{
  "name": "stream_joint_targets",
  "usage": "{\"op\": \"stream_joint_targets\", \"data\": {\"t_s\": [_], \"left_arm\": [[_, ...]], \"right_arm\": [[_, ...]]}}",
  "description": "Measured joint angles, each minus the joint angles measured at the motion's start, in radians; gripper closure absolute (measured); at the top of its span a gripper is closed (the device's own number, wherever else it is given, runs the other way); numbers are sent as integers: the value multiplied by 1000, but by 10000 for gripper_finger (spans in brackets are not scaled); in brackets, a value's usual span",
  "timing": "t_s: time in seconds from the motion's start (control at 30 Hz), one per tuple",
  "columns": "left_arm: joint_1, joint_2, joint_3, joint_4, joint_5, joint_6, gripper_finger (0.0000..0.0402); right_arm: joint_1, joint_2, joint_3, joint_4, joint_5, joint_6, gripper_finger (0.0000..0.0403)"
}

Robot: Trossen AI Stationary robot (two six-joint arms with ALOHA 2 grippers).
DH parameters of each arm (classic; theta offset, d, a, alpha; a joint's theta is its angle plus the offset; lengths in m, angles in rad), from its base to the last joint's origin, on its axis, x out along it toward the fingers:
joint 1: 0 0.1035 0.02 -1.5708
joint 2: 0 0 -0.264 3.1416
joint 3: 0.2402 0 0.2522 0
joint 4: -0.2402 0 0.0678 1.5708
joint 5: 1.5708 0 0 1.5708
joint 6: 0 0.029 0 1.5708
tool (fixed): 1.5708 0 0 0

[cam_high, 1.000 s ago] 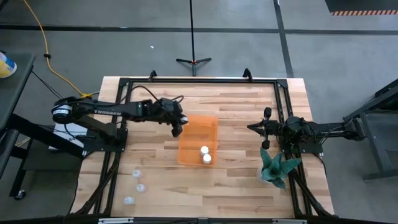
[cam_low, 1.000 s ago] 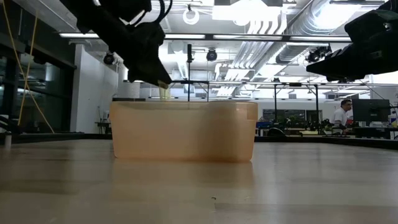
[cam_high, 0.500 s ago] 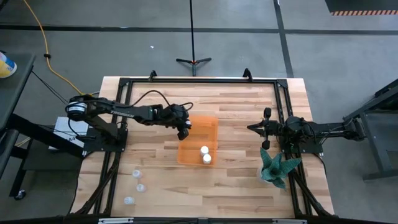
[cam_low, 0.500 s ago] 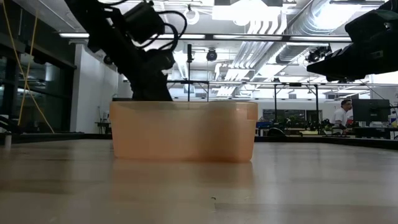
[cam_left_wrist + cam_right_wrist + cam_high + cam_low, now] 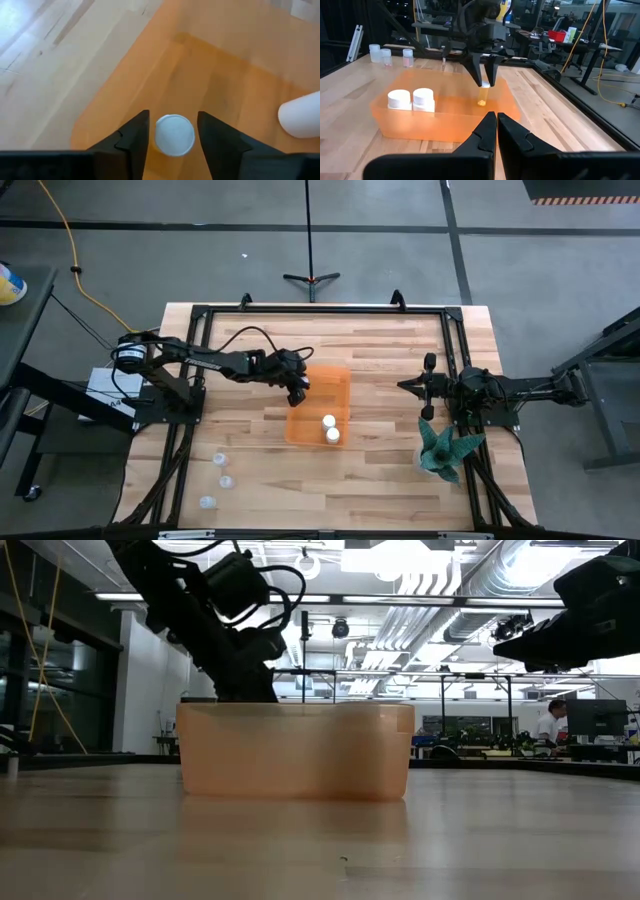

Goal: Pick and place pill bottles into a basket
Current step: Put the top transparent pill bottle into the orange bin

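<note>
The orange basket stands mid-table. My left gripper reaches down into its far-left corner and is part open around a yellowish pill bottle with a white cap, also visible in the right wrist view. Two white-capped pill bottles stand upright on the basket floor near its near wall. Three more bottles stand on the table at the near left. My right gripper hovers shut and empty at the table's right side. My left gripper has the bottle's white cap between its two open fingers, coming from above and pointing down. The bottle is upright inside the basket with its yellowish body below the fingertips. Whether its base touches the basket floor, I cannot tell.
A teal spiky plant stands at the near right, close under my right arm. Black frame rails run along the table's edges. Bare wood lies between the basket and the three loose bottles.
My left gripper has gone toward the table's right edge, over the basket's left wall, and down into the basket with the yellowish bottle. The bottle showed above the rim in the low view and is now behind the basket wall.
</note>
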Motion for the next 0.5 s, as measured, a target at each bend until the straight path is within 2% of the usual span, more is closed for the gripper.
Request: {"op": "stream_joint_targets", "data": {"t_s": [0.2, 0.3, 0.5], "left_arm": [[0, -81, 24, -77, -1, 103, 193], [0, -146, 81, -208, 5, 122, 192], [-46, -232, 174, -492, 105, 123, 194]], "right_arm": [[0, 0, 0, 0, 0, -3, 396], [0, 0, 0, 0, 0, 0, 396], [0, 3, 0, -5, -1, -1, 396]]}}
